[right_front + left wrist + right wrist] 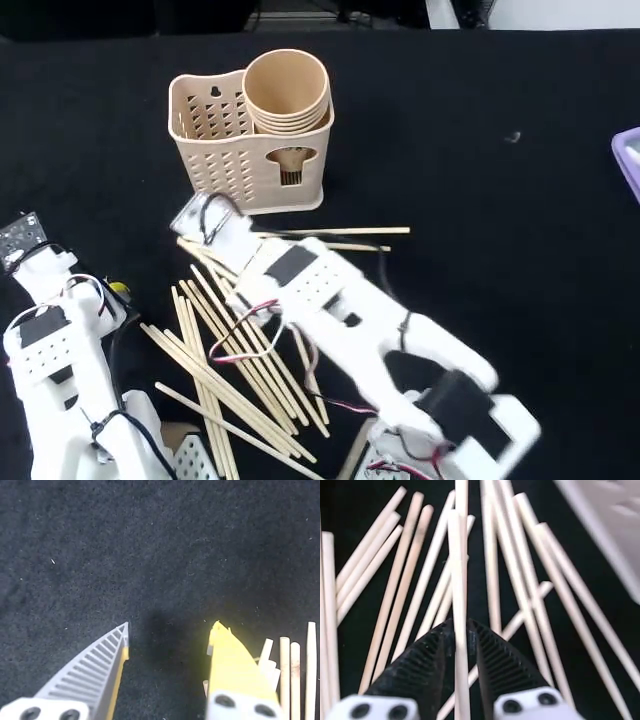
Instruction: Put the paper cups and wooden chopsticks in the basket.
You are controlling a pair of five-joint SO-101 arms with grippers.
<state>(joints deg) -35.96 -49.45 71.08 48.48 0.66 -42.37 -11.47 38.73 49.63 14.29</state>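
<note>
**Task Status: Cups Loaded, Chopsticks Outstanding**

1. Near edge. The left gripper (172, 627) hangs over bare cloth toward the near left corner. Its jaws are released and grasp nothing. The wooden chopsticks (235, 365) lie fanned and overlapping on the table (480, 200) between the two arms. They number well over a dozen.

2. Middle. The right gripper (461, 627) sits at the far end of the fan, just short of the basket. Its jaws are clenched on two chopsticks, which run lengthwise between them and above the others. Two further chopsticks (335, 232) lie crosswise on the table just in front of the basket.

3. Far. The basket (230, 170) stands upright toward the far edge. A nested stack of paper cups (287, 95) occupies its compartment on the right-edge side. No loose cup lies on the table, so the cup portion is judged complete. No chopstick rises from the other compartment. The chopstick portion is judged barely begun, with two sticks in hand and nearly all the rest not yet moved.

4. Surface and room. A black, lint-flecked cloth covers the table. A lilac object (628, 160) overlaps the right edge. Beyond the far edge are dark shapes and a pale strip near the far right corner.
</note>
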